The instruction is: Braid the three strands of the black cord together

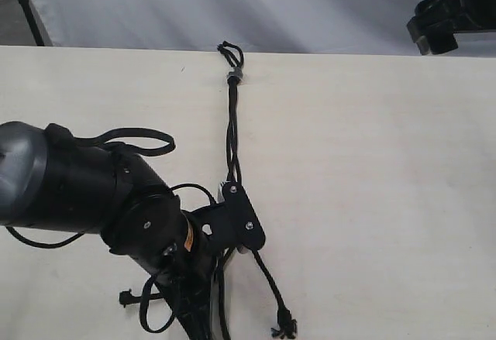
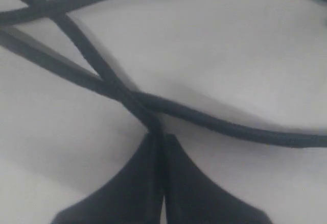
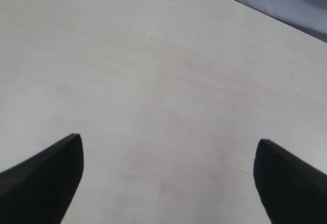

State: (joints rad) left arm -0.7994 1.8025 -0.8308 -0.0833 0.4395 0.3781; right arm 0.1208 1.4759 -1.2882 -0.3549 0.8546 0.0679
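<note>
- Three strands [image 1: 231, 135] of the black cord [image 1: 232, 100] run down the middle of the table [image 1: 372, 200] in the exterior view, from a knot [image 1: 232, 75] with a small loop near the top edge, loosely crossed over each other on the way.
- One of them, the pinched strand [image 2: 134, 105], goes straight into the left gripper [image 2: 162, 138], whose jaws are closed tight on it just past a crossing; the other two lie free beside it.
- Two loose ends show at the bottom of the exterior view, one tip [image 1: 284, 326] right of centre and another [image 1: 126, 299] lower left, partly under the arm.
- Over in the upper right corner, the right gripper [image 3: 168, 140] hangs with its jaws wide apart above bare table, holding nothing and well away from the cord.
- Slipping is the first risk: the pinch is on a thin round strand at the very fingertips, so a sideways pull could draw it out.
- Nothing holds the other two strands, so dragging the pinched one across could shift them and undo the loose crossings above.
- Whether the knot is fastened down I cannot tell; if not, a firm tug would slide the whole cord.
- Snagging is possible too, since the arm's own cable [image 1: 139, 133] loops close to the lower strands.
</note>
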